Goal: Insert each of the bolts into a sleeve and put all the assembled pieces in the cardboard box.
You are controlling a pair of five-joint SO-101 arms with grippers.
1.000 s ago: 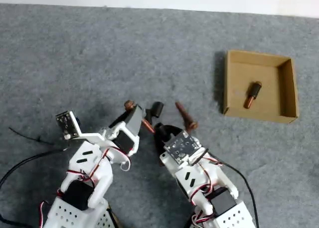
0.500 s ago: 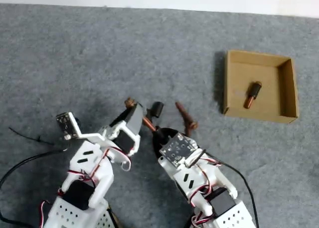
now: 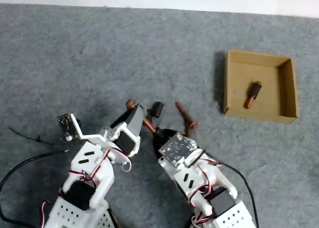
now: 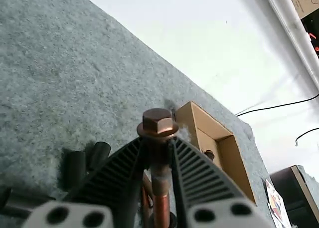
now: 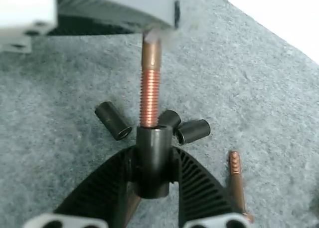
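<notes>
My right gripper sits nearest me, its jaws closed snugly around a black sleeve held mouth-up. My left gripper is just beyond it. Its ribbed fingers are clamped on the shank of a copper bolt just under the hex head, with the threaded end pointing down toward the other arm. In the right wrist view the bolt's threads meet the mouth of the held sleeve and look to be just entering it. How deep the tip sits I cannot tell.

Just past the two grippers, three loose sleeves lie close together on the grey mat, none of them with a bolt in it. A loose bolt lies beside them, bare. A copper glint under my right fingers may be another, but I can't make it out.

Farthest out, well apart from all this, stands the cardboard box. One assembled piece lies inside, a bolt already seated in its sleeve.

By my reckoning one piece is delivered and a second is at the start of its insertion. It has yet to be pushed home and carried to the box. At least one more bolt on the mat must then be paired with a spare sleeve and boxed.
</notes>
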